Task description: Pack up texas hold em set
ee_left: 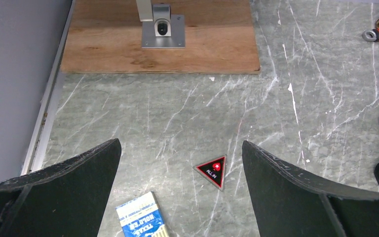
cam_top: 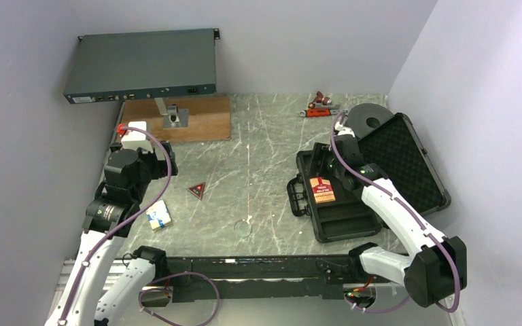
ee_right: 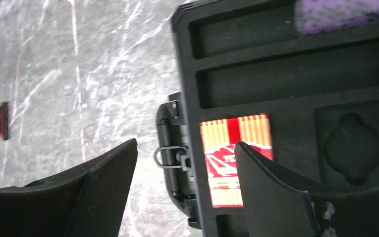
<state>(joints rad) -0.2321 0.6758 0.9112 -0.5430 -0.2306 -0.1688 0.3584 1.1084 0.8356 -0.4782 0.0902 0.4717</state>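
Note:
The black case (cam_top: 343,219) lies open at the right, its lid (cam_top: 401,159) leaning back. The red card box (cam_top: 321,189) sits in a foam slot; the right wrist view shows it (ee_right: 229,148) and the purple chip stack (ee_right: 345,14) in a far slot. My right gripper (ee_right: 185,144) is open and empty over the case's handle edge. The blue-white card box (cam_top: 158,216) and the red triangle (cam_top: 196,190) lie on the table at the left. My left gripper (ee_left: 180,144) is open above them, with nothing between its fingers. A clear disc (cam_top: 243,227) lies mid-table. The blue disc is out of view.
A wooden board (cam_top: 204,122) with a metal mount (cam_top: 175,117) lies at the back left under a dark rack unit (cam_top: 143,68). A red-handled tool (cam_top: 321,106) and a black ring spool (cam_top: 370,119) lie behind the case. Walls close in on both sides.

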